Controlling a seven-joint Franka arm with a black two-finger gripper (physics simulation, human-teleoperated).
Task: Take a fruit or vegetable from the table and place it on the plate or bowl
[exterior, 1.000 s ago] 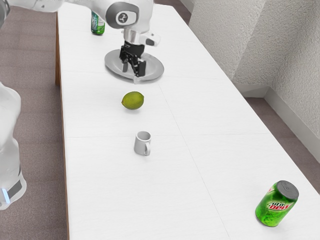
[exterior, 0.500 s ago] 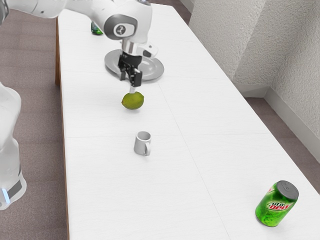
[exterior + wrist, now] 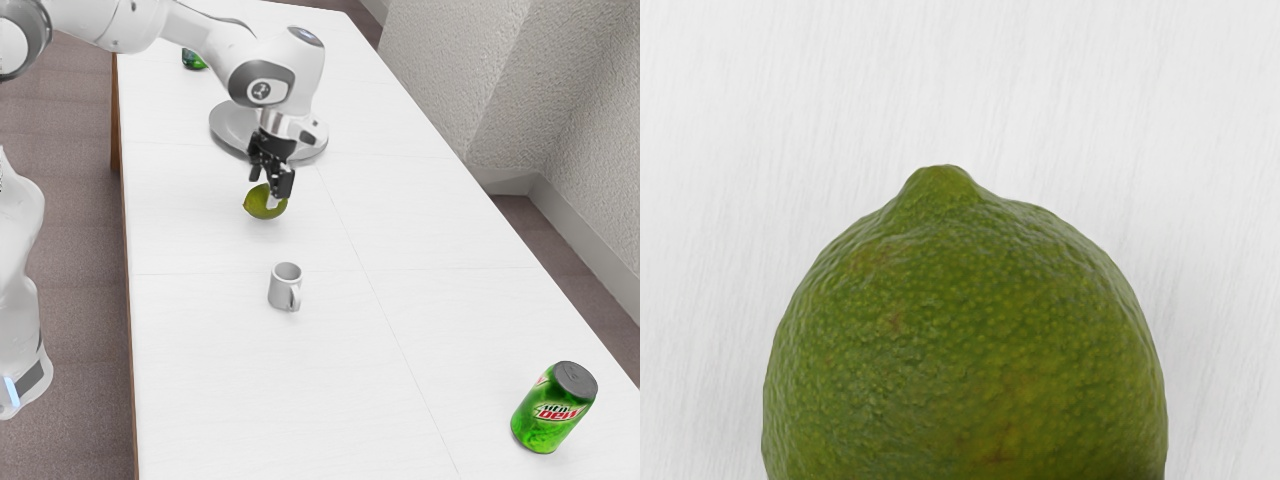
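A green lime (image 3: 257, 207) lies on the white table, just in front of the grey plate (image 3: 226, 130). My black gripper (image 3: 272, 190) has come down onto the lime. It is open, with a finger on either side of the fruit's top and hiding part of it. Close under my hand, the lime (image 3: 965, 340) looks large and bumpy, with its pointed tip facing away from the hand. The plate sits behind the gripper, partly covered by my wrist.
A white mug (image 3: 286, 286) stands a short way in front of the lime. A green soda can (image 3: 553, 407) leans near the front right corner. Another green container (image 3: 194, 60) is behind the arm at the far end. The table's left edge (image 3: 124, 220) is near.
My hand moved from over the plate toward the lime, turned, and dropped down until the fingers straddle it. The lime has stayed where it was.
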